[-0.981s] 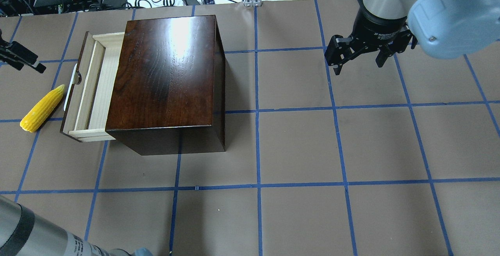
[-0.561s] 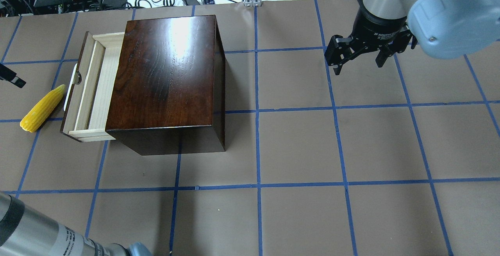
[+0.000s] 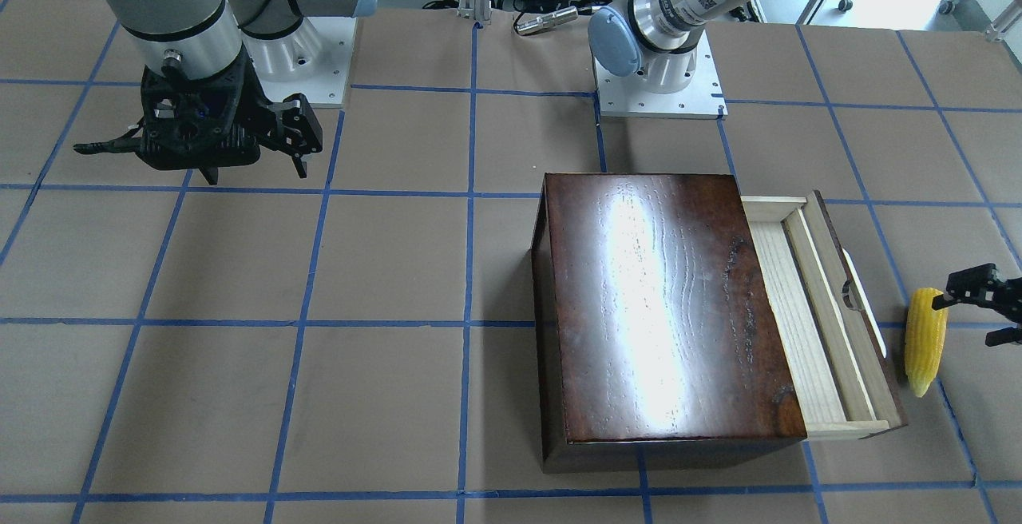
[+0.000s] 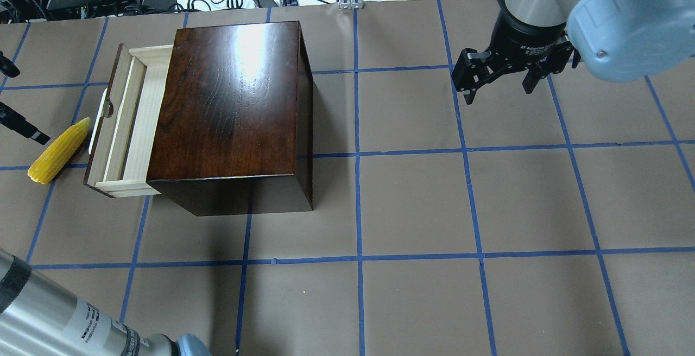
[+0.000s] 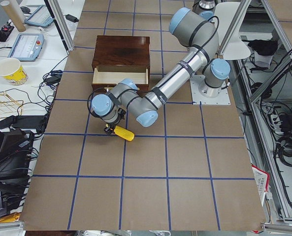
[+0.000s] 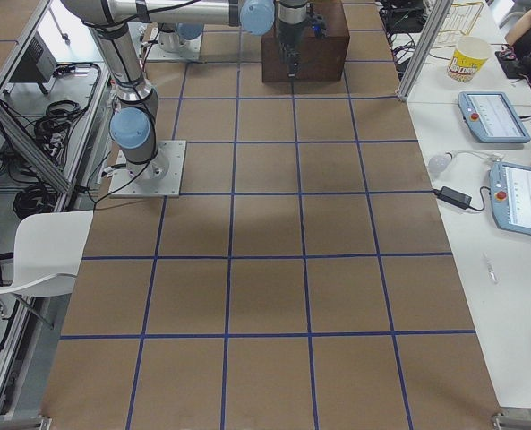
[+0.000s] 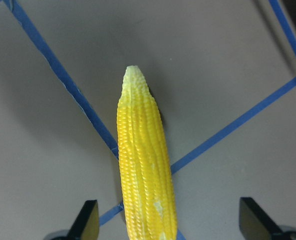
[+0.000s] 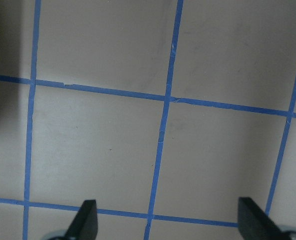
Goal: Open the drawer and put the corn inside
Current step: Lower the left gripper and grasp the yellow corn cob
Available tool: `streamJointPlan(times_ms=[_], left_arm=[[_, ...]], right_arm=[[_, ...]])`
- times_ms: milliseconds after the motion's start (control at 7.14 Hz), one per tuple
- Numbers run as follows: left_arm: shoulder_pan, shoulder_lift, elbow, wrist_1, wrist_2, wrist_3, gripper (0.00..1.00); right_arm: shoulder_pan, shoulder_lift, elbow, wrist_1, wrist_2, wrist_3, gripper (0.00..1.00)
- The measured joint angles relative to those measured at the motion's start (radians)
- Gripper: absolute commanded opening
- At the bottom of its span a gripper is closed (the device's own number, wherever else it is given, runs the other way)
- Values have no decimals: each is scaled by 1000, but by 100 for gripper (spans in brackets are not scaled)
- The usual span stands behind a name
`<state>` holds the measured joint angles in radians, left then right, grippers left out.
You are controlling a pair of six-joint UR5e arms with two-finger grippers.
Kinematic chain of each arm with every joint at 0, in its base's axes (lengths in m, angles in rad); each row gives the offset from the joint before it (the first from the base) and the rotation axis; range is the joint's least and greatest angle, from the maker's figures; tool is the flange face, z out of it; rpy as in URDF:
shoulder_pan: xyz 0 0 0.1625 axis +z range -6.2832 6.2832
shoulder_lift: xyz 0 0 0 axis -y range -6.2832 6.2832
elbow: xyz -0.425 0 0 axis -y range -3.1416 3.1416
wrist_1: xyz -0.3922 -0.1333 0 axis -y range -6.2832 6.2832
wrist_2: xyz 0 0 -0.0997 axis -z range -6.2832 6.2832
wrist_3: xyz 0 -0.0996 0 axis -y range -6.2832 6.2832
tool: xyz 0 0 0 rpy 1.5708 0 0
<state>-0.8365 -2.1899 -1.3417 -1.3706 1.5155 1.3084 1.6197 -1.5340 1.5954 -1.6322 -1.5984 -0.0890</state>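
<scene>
1. The shallow pale-wood drawer (image 4: 130, 122) with a dark brown front panel stands pulled part-way out of the glossy dark-brown wooden box (image 4: 233, 101). It juts toward the robot's left, and its bare floor shows.
2. The white curved handle (image 4: 98, 122) sits on the outer face of the drawer front.
3. The bright yellow husked corn cob (image 4: 58, 151) lies flat on the brown table marked with a blue tape grid (image 4: 412, 204), outside the drawer. Its pointed tip is just beside the handle, and its thick end angles away from the box.
4. In the left wrist view the cob (image 7: 145, 165) lies across a crossing of two tape lines.
5. The left gripper (image 7: 170, 222) hangs over the cob's thick end. Its two fingers are spread wide, one on each side of the cob, and neither touches it.
6. The right gripper (image 4: 499, 89) is well apart from the box, on the far right of the table. Its fingers are also spread and hold nothing, with only taped table surface below them in the right wrist view.
</scene>
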Motion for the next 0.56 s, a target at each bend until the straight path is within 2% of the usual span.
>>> streamJointPlan(times_ms=[561], left_arm=[[0,-45,-31,59,2,12,100]], right_arm=[[0,0,0,0,0,0,100]])
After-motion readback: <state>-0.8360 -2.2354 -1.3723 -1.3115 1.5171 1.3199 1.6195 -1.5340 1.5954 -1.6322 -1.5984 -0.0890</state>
